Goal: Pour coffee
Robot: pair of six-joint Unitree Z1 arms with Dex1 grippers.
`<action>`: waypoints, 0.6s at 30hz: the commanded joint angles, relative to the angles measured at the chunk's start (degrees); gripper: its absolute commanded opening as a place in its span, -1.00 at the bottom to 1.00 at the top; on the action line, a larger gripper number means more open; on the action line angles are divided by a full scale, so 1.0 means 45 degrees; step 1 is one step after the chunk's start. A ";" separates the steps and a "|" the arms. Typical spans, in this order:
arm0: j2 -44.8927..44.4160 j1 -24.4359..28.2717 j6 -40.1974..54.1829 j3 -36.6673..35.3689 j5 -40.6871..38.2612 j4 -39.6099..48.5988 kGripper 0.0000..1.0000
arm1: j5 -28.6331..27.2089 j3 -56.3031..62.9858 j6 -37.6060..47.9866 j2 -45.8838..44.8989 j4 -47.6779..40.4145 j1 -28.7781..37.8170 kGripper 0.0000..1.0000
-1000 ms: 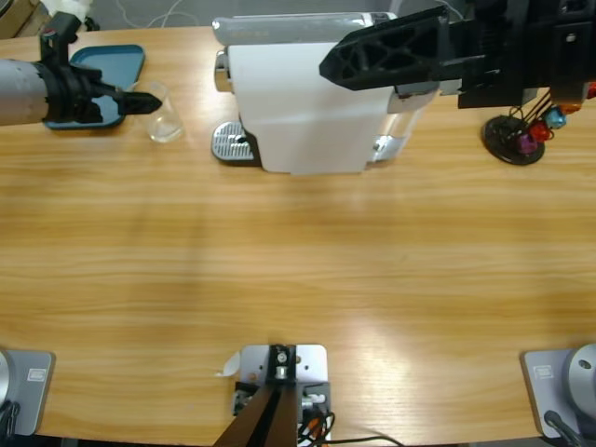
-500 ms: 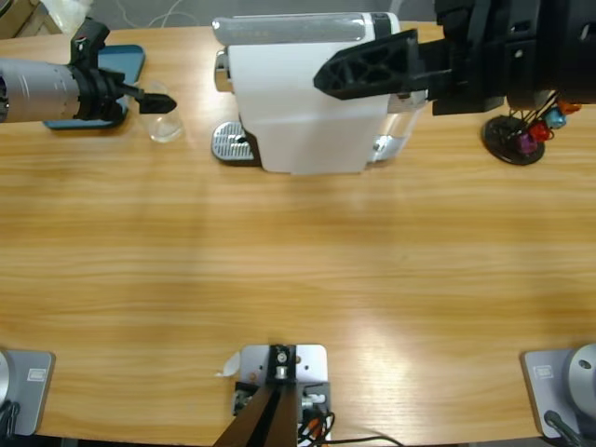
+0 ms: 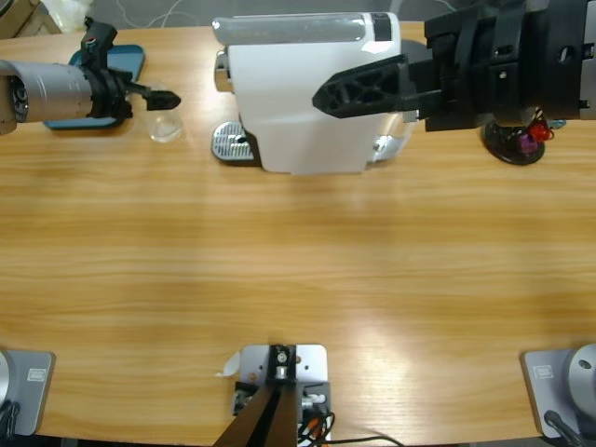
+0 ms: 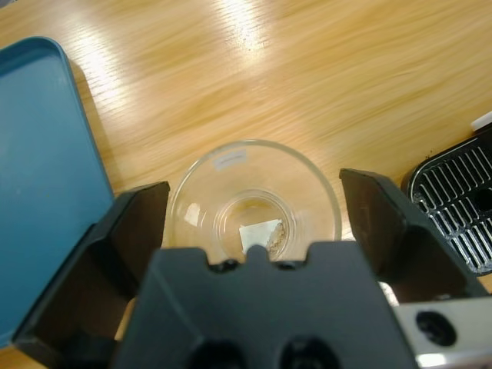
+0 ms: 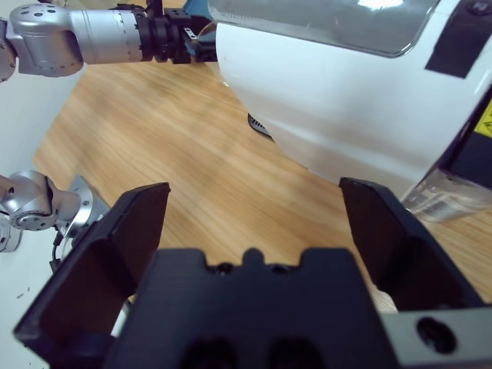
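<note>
High view: a small clear glass tumbler (image 3: 165, 125) is seen at ten o'clock on the wooden table (image 3: 298, 261), beside a teal tray (image 3: 130, 61), left of the white coffee machine (image 3: 298, 93).

Left wrist view: the left gripper (image 4: 254, 211) is spread around the tumbler (image 4: 254, 200); coffee cannot be made out.

Right wrist view: the right gripper (image 5: 254, 215) is held apart, empty, beside the machine (image 5: 338, 100).

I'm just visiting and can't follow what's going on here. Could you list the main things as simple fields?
left gripper: jaws open either side of the glass tumbler
glass tumbler: upright on the wooden table, no coffee visible inside
right gripper: jaws open, over the white coffee machine
drip grille: bare
blue tray: beside the tumbler
capsule stand: right of the machine
</note>
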 commanded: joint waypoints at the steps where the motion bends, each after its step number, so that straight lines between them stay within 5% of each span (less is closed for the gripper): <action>1: 0.0643 0.0162 -0.0084 0.0453 -0.0012 -0.0218 0.50 | 0.0186 0.0361 0.0215 0.0590 -0.0179 -0.0189 1.00; 4: 0.0643 0.0162 -0.0068 0.0492 0.0000 -0.0199 0.23 | 0.0182 0.0392 0.0243 0.0574 -0.0179 -0.0189 1.00; 12: -0.0032 0.0162 0.1170 0.0781 -0.0328 0.1446 0.22 | 0.0018 0.0529 0.0430 0.0637 -0.0566 -0.0189 1.00; 18: -0.1615 0.0553 0.2850 0.0687 -0.2469 0.1825 0.03 | -0.0001 0.0783 0.0622 0.0769 -0.1070 -0.0189 1.00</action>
